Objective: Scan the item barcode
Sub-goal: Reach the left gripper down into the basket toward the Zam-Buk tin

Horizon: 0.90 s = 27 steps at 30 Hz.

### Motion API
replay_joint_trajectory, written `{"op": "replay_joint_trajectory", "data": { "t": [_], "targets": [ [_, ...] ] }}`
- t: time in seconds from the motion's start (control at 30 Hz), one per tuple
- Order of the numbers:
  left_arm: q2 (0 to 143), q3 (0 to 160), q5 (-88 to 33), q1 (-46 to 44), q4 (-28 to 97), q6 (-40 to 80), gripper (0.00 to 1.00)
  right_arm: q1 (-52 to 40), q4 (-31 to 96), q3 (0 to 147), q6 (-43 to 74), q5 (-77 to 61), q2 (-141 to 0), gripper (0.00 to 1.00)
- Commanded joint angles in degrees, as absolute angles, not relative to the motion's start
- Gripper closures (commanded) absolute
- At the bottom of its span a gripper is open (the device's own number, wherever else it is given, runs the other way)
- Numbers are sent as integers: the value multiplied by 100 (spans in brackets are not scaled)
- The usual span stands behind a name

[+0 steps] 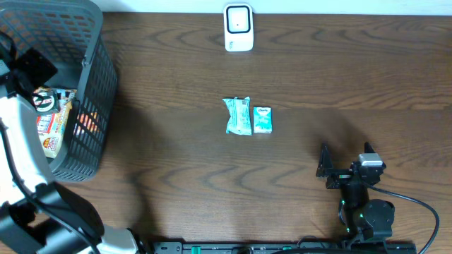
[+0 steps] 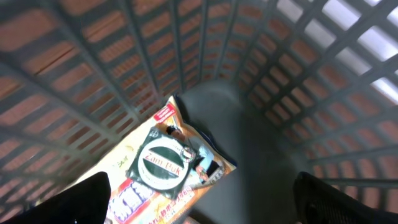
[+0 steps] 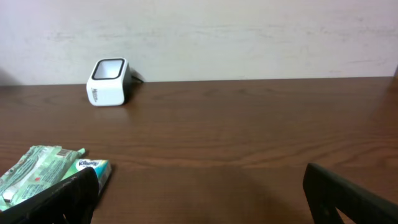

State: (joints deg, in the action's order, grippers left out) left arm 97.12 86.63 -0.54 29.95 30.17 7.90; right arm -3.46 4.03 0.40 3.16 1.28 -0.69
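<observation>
- Left wrist view: left gripper (image 2: 205, 202) hangs inside the basket (image 1: 92, 106), jaws wide apart, nothing between them; a printed packet (image 2: 165, 168) lies loose on the floor below.
- Right gripper (image 3: 202, 199) also gapes empty, low over the table (image 1: 176, 176).
- Unscanned goods, by my reading: the packets in the basket, well short of the scanner (image 1: 239, 28).
- Advice: lower the left arm to the goods in the basket, clear of the mesh wall.
- Pinch one pack by its edges, barcode uncovered.
- Present it square to the scanner window.
</observation>
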Motion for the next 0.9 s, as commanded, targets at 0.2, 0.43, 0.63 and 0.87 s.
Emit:
{"op": "replay_joint_trajectory", "data": {
  "t": [0.2, 0.43, 0.63, 0.87],
  "targets": [
    [10761, 8685, 840, 3022, 2790, -318, 7, -327, 423, 32, 248, 137, -38, 1],
    [11227, 8685, 810, 3020, 2615, -707, 8, -327, 423, 32, 248, 137, -38, 1],
    [11461, 8685, 801, 3022, 2473, -711, 8, -327, 423, 32, 248, 137, -38, 1],
    [11660, 8665, 801, 3037, 2506, -707, 7, -327, 425, 32, 248, 137, -38, 1]
  ]
}}
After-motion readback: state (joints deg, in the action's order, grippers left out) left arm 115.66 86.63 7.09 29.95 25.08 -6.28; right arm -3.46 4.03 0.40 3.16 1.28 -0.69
